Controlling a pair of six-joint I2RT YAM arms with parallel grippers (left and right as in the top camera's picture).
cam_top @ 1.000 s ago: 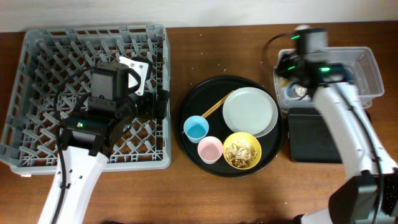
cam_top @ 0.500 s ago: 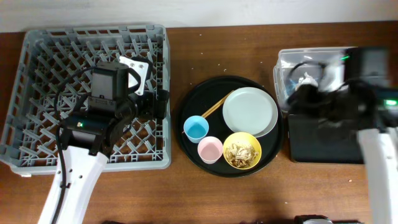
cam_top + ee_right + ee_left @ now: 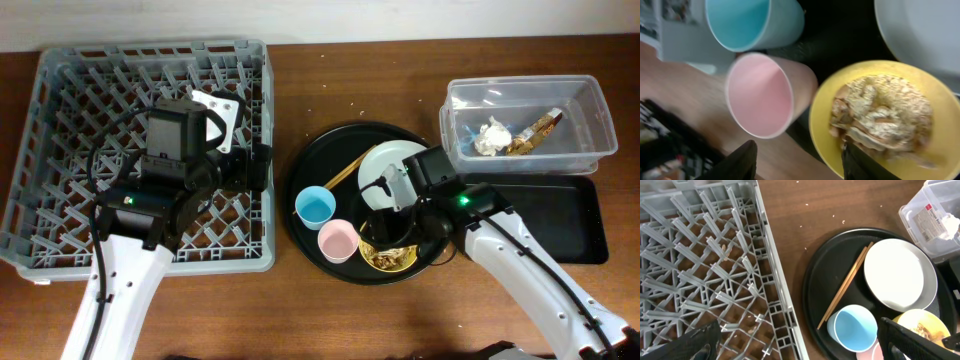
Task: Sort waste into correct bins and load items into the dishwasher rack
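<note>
My right gripper (image 3: 390, 235) hovers open over the yellow bowl (image 3: 392, 260). In the right wrist view the bowl's rim (image 3: 821, 125) lies between the gripper's (image 3: 802, 165) spread fingers, with golden crumbs (image 3: 885, 117) inside. A pink cup (image 3: 760, 95), a blue cup (image 3: 316, 207), chopsticks (image 3: 345, 170) and the grey plate (image 3: 385, 160) share the round black tray (image 3: 305, 165). The clear tub (image 3: 595, 110) holds a white tissue wad (image 3: 490, 137) and a gold wrapper (image 3: 530, 133). My left gripper (image 3: 802, 345) stands open over the right edge of the dishwasher rack (image 3: 60, 100), holding nothing.
A shallow black rectangular tray (image 3: 565, 225) lies in front of the clear tub. Small crumbs dot the wood between rack and round tray (image 3: 805, 225). My right arm crosses the round tray's right side and covers part of the plate.
The right arm swung from the clear tub, over the black tray, to the yellow bowl, and its jaws opened. A gold wrapper now shows in the tub. The left arm has not moved.
</note>
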